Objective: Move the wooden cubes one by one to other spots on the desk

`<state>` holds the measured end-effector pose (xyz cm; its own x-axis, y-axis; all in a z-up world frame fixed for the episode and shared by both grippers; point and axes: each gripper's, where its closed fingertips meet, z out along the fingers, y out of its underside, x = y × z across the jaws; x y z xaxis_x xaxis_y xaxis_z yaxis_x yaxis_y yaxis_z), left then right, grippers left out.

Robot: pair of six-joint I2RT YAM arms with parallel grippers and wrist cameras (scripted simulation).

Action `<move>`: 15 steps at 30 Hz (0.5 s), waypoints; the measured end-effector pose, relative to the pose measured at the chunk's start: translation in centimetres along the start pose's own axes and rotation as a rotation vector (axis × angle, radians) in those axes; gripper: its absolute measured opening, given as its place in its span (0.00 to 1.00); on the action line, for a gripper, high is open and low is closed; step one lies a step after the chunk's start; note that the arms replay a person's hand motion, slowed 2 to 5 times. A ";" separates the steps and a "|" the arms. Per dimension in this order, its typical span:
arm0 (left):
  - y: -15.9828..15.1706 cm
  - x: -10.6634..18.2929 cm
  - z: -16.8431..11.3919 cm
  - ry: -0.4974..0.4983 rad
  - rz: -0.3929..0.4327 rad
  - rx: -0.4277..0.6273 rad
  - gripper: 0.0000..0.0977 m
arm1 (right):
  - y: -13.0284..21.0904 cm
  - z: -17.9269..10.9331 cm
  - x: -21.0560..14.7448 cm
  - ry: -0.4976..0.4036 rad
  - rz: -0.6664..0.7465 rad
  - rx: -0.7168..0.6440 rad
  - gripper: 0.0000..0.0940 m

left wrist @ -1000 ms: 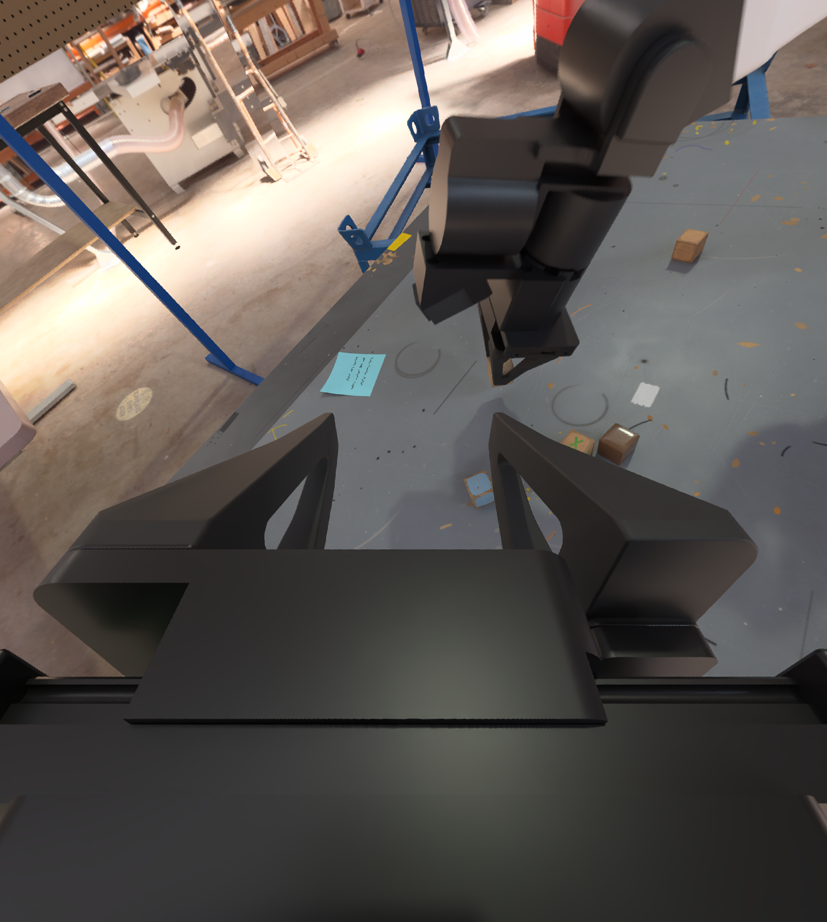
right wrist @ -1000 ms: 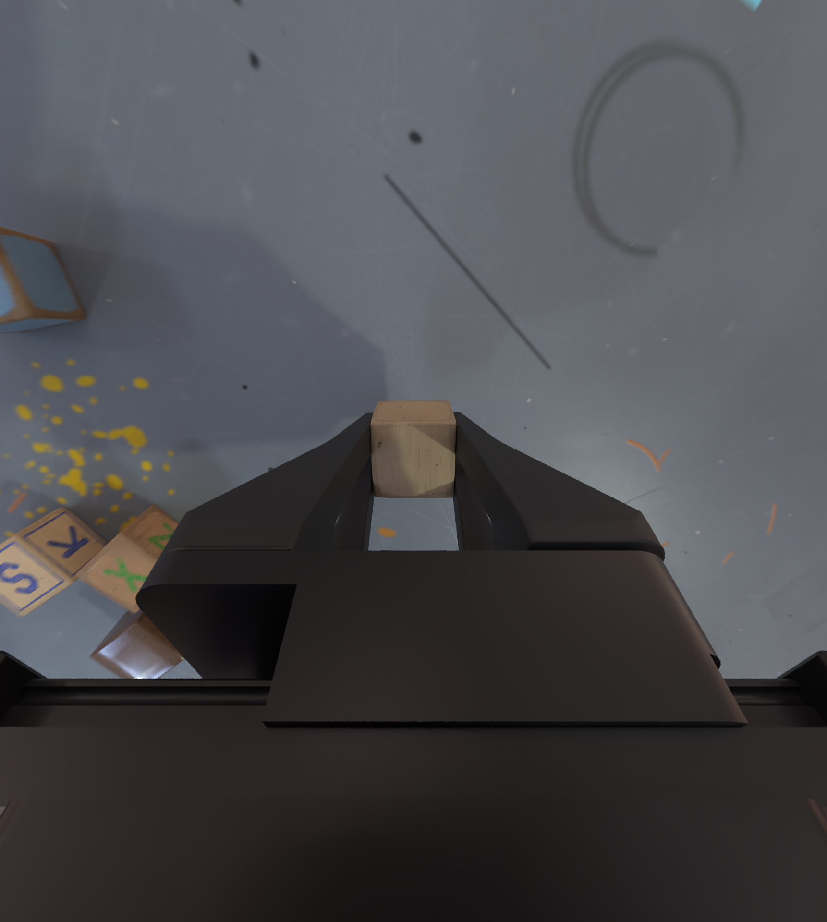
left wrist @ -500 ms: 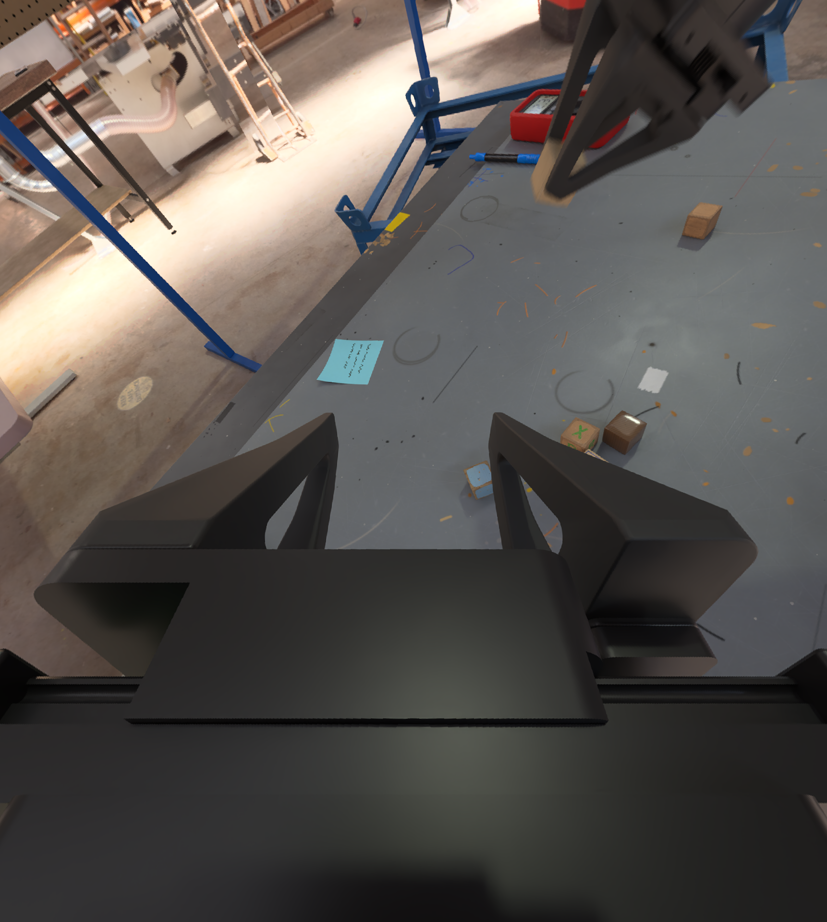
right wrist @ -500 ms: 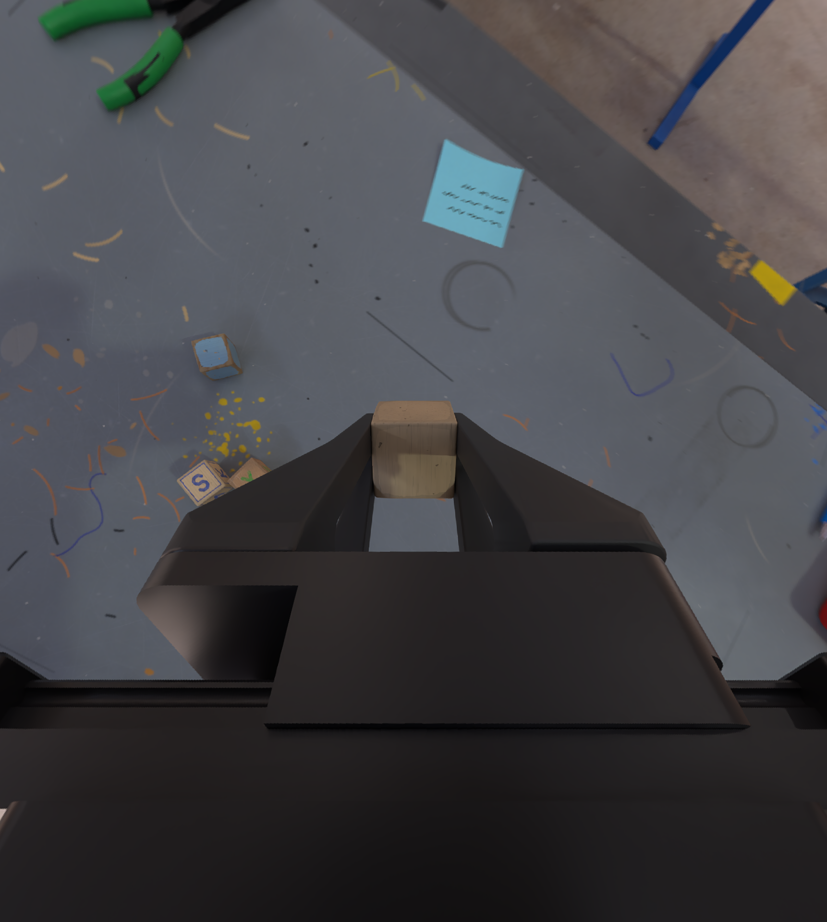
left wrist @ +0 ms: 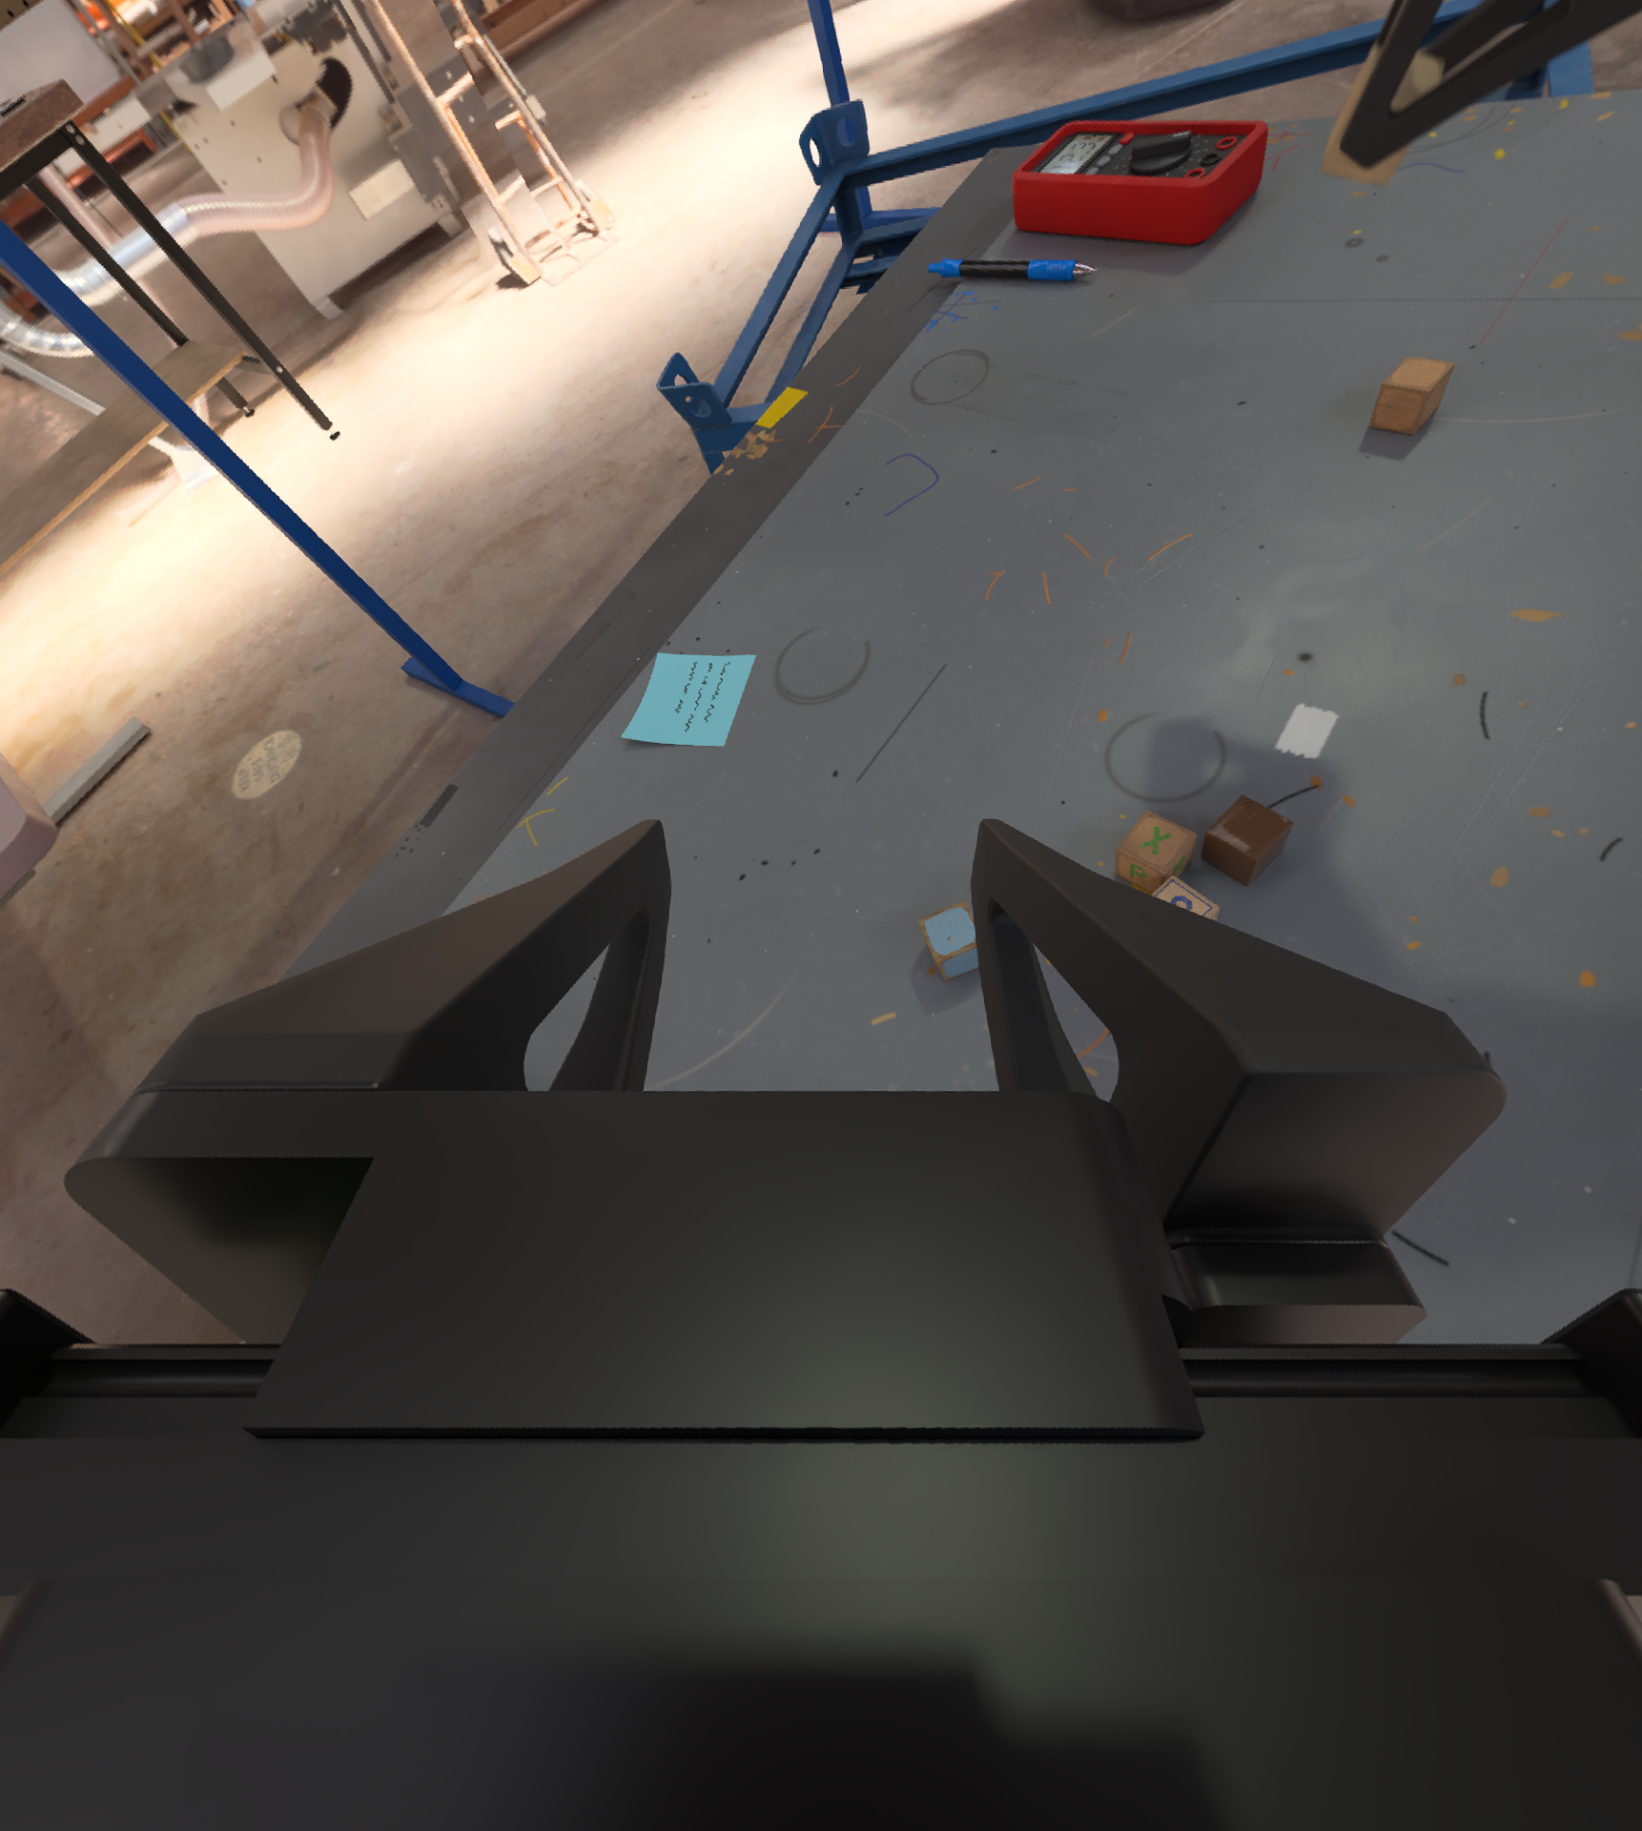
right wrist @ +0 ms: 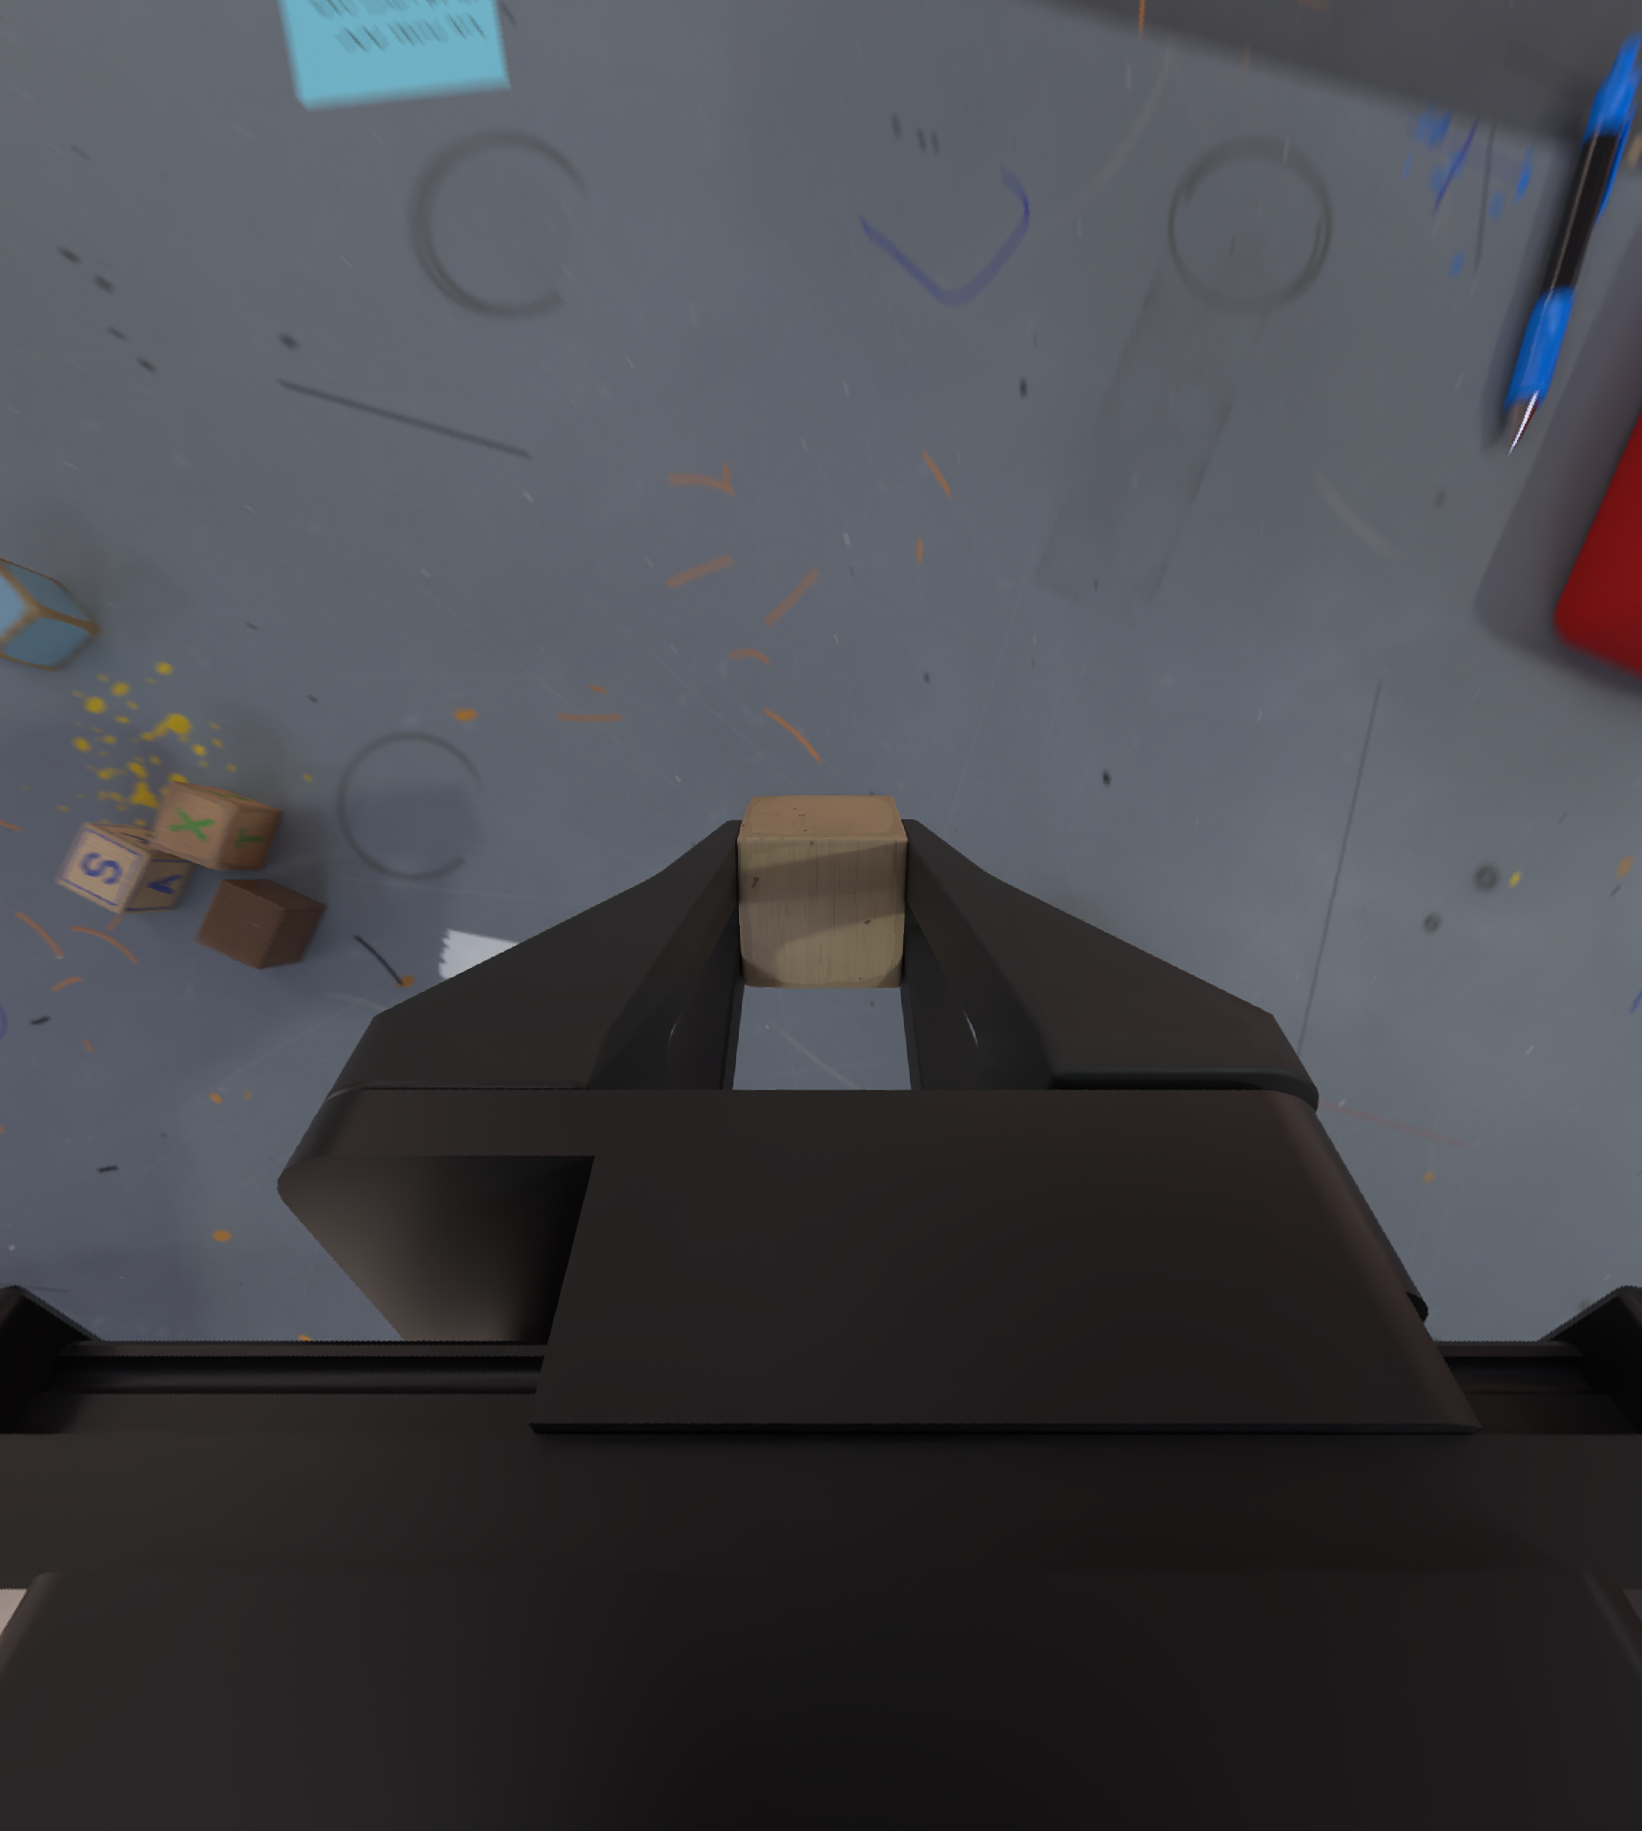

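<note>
My right gripper (right wrist: 822,842) is shut on a pale wooden cube (right wrist: 822,897), held above the grey desk (right wrist: 896,614); it also shows at the top right of the left wrist view (left wrist: 1362,159). My left gripper (left wrist: 822,842) is open and empty above the desk's near part. A blue cube (left wrist: 948,939) lies just left of its right finger. A lettered cube (left wrist: 1154,847), a dark brown cube (left wrist: 1245,837) and another lettered cube (right wrist: 109,867) sit clustered. A tan cube (left wrist: 1409,394) lies alone farther off.
A red multimeter (left wrist: 1139,176) and a blue pen (left wrist: 1010,269) lie at the desk's far corner. A blue sticky note (left wrist: 690,699) lies near the left edge. A white scrap (left wrist: 1305,730) lies by the cluster. Blue frame bars (left wrist: 797,258) stand beyond the edge.
My right gripper has risen from the desk with the pale cube and moved away toward the multimeter corner. My left gripper has stayed open, its view drawing slightly back.
</note>
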<state>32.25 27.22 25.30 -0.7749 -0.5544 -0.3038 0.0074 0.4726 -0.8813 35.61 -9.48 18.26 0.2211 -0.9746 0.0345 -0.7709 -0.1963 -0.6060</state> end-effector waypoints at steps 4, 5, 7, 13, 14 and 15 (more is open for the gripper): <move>0.0 0.0 0.0 -0.001 0.001 0.000 0.53 | 3.2 2.7 1.6 0.013 0.060 -0.102 0.27; 0.0 0.0 0.0 -0.002 0.001 0.000 0.53 | 3.9 3.3 1.9 0.018 0.070 -0.124 0.27; 0.0 -0.1 -0.1 -0.004 0.000 0.001 0.53 | 5.2 4.6 2.3 0.029 0.085 -0.162 0.27; 0.0 -0.2 -0.5 -0.009 -0.005 0.006 0.53 | 8.2 7.7 2.9 0.043 0.120 -0.252 0.27; -0.1 -0.2 -0.6 -0.010 -0.005 0.008 0.53 | 8.6 8.0 3.0 0.047 0.127 -0.264 0.27; -0.1 -0.2 -0.7 -0.011 -0.005 0.009 0.53 | 8.9 8.4 3.1 0.051 0.134 -0.274 0.27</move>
<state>32.03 27.76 25.71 -0.7677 -0.5645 -0.3033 0.0091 0.4637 -0.8860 34.43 -13.34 6.31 0.0822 -0.9965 0.0129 -0.9252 -0.0811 -0.3708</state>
